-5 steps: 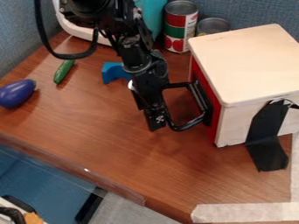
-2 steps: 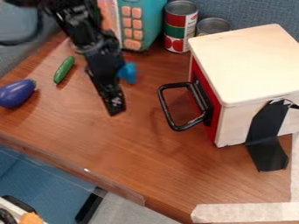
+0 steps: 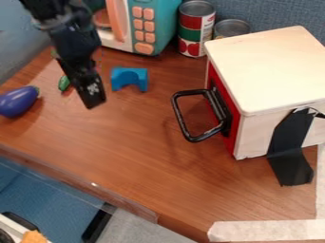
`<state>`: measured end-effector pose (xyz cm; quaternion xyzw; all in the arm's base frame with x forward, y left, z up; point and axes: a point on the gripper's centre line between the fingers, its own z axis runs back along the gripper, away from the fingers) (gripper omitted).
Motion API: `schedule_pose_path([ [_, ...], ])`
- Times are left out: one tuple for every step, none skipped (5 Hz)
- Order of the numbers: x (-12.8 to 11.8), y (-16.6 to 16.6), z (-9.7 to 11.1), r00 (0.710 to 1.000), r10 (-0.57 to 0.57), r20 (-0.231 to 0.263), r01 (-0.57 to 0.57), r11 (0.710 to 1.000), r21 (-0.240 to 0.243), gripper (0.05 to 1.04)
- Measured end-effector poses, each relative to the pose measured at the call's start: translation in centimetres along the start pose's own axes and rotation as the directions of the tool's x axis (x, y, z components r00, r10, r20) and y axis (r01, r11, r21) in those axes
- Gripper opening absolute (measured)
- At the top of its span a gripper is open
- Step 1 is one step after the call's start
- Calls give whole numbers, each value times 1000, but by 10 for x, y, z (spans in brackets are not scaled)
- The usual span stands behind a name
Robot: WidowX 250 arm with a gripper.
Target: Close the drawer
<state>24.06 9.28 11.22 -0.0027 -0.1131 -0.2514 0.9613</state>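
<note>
The black gripper [image 3: 94, 100] hangs over the left part of the table, well to the left of the drawer handle and apart from it. A wooden box with a pale top stands at the right and holds the drawer, whose red front [image 3: 234, 124] sits close against the box's left side. From that front a black loop handle [image 3: 179, 115] sticks out to the left.
A blue arch block [image 3: 130, 79] lies between gripper and box. A purple eggplant [image 3: 19, 101] and a green cucumber [image 3: 64, 83] are at the left. Behind stand a toy microwave [image 3: 152, 23] and two cans [image 3: 196, 28]. Black tape [image 3: 289, 147] holds the box's front side.
The gripper has moved left and up in the view, away from the drawer handle, uncovering the blue block and the microwave. The drawer and box look unmoved.
</note>
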Motion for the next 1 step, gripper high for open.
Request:
schedule_pose_path([
  [1, -8, 30, 999, 32, 17, -32, 999, -5, 1001],
])
